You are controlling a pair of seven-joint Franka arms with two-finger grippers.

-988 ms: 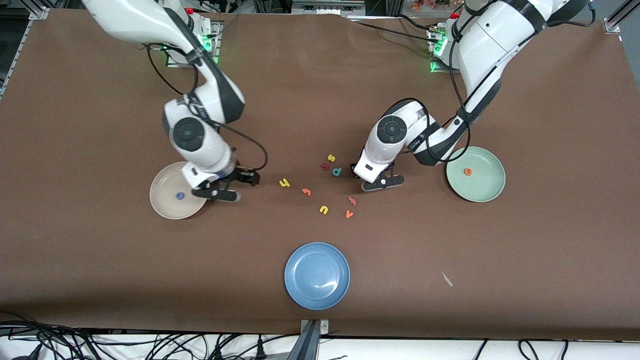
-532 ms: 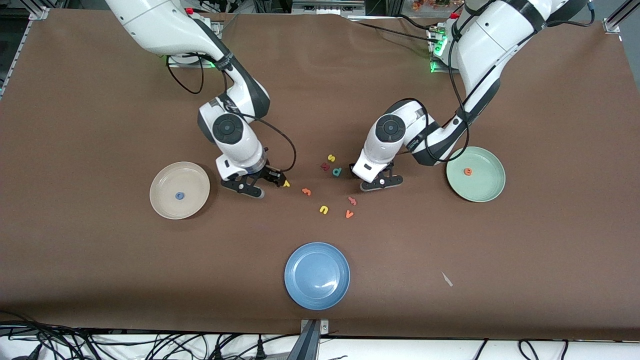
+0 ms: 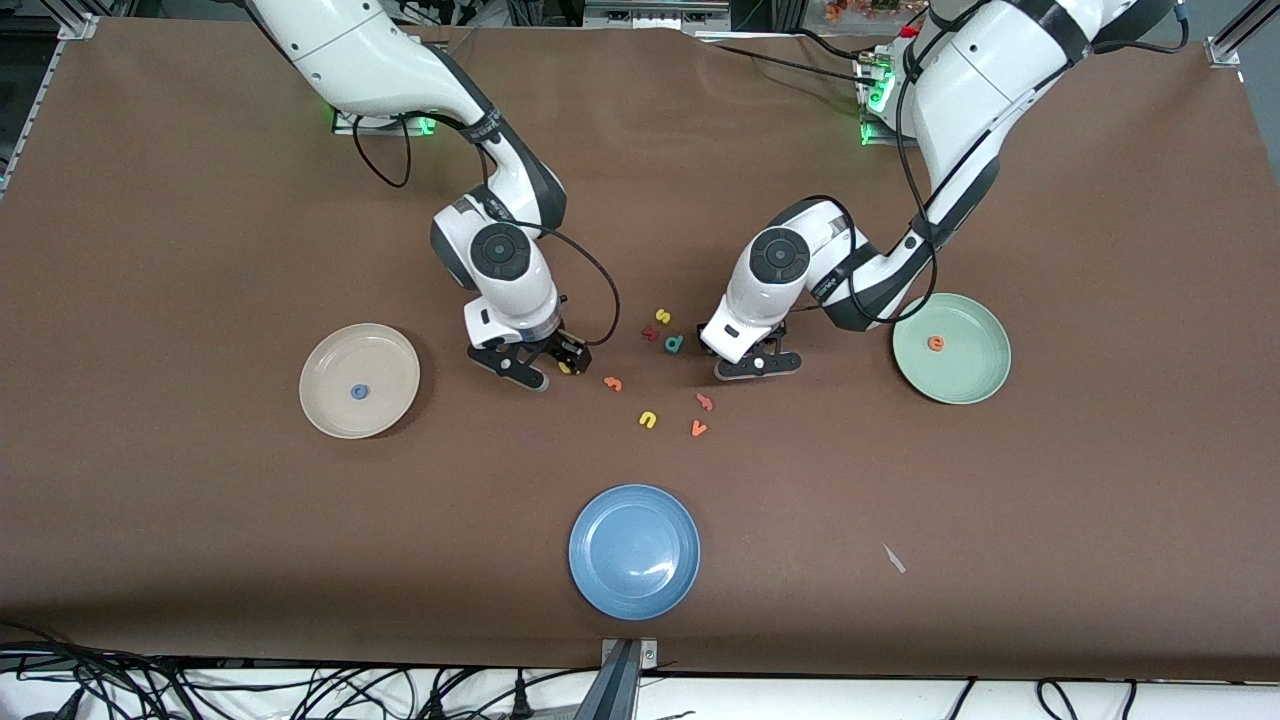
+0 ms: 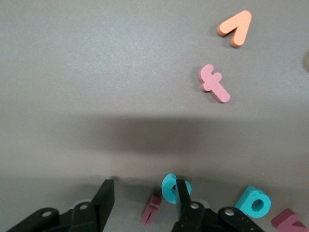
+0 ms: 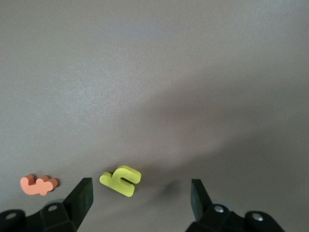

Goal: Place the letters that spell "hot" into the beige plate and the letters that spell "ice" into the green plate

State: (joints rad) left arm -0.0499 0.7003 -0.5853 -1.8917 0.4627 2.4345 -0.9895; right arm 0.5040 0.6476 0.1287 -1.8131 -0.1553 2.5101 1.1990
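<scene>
The beige plate (image 3: pixel 330 400) holds the blue o (image 3: pixel 358 391). On the green plate (image 3: pixel 965 375) lies the orange e (image 3: pixel 936 343). My right gripper (image 3: pixel 545 362) (image 5: pixel 141 187) is open and low over the table, with the yellow h (image 5: pixel 121 180) (image 3: pixel 566 367) lying untouched between its fingers. The orange t (image 3: pixel 612 382) (image 5: pixel 38 184) lies just beside it. My left gripper (image 3: pixel 757 366) (image 4: pixel 145 188) is open too. The dark red i (image 4: pixel 151 210) lies between its fingers, and the teal c (image 4: pixel 169 187) sits against one finger. The front view hides both under that hand.
Loose letters lie mid-table between the grippers: yellow s (image 3: pixel 662 316), dark red k (image 3: pixel 650 333), teal p (image 3: pixel 675 344), yellow u (image 3: pixel 648 419), orange v (image 3: pixel 698 428) and a pink hooked letter (image 3: pixel 705 402). A blue plate (image 3: pixel 634 550) sits nearer the front camera.
My right arm has swung from the beige plate's edge toward mid-table and now stands over the yellow h. My left gripper has shifted slightly toward the teal p.
</scene>
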